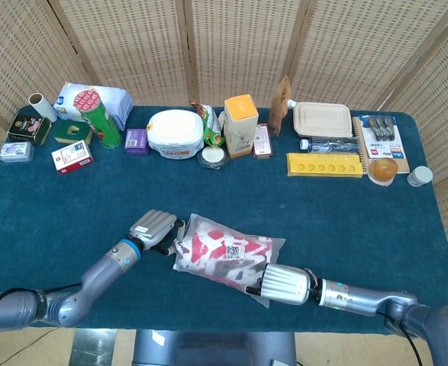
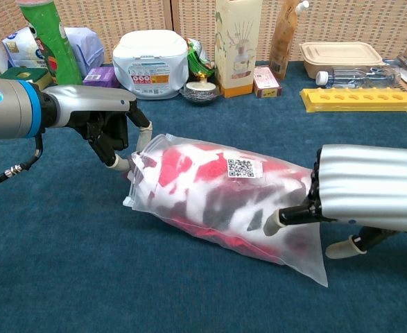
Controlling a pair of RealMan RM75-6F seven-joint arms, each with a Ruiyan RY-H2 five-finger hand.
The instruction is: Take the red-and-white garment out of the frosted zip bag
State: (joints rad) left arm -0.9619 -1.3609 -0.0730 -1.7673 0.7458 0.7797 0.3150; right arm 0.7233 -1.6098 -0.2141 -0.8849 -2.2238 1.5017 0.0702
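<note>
The frosted zip bag [image 1: 225,255] [image 2: 217,201] lies on the blue table near the front edge, with the red-and-white garment [image 2: 206,166] inside it. My left hand [image 1: 153,227] [image 2: 109,128] is at the bag's left end, its curled fingers gripping the bag's edge there. From the right, my right hand [image 1: 283,284] [image 2: 369,198] reaches over the bag's other end. One of its fingertips [image 2: 274,223] touches the top of the bag. Its thumb [image 2: 342,247] stays apart, low beside the bag's corner. The rest of its fingers are hidden behind the back of the hand.
Along the back stand a green can [image 1: 101,118], a white tub [image 1: 175,133], an orange-topped carton [image 1: 240,124], a yellow tray [image 1: 324,165] and a takeaway box [image 1: 323,120]. The table's front edge [image 1: 208,329] runs just below both forearms.
</note>
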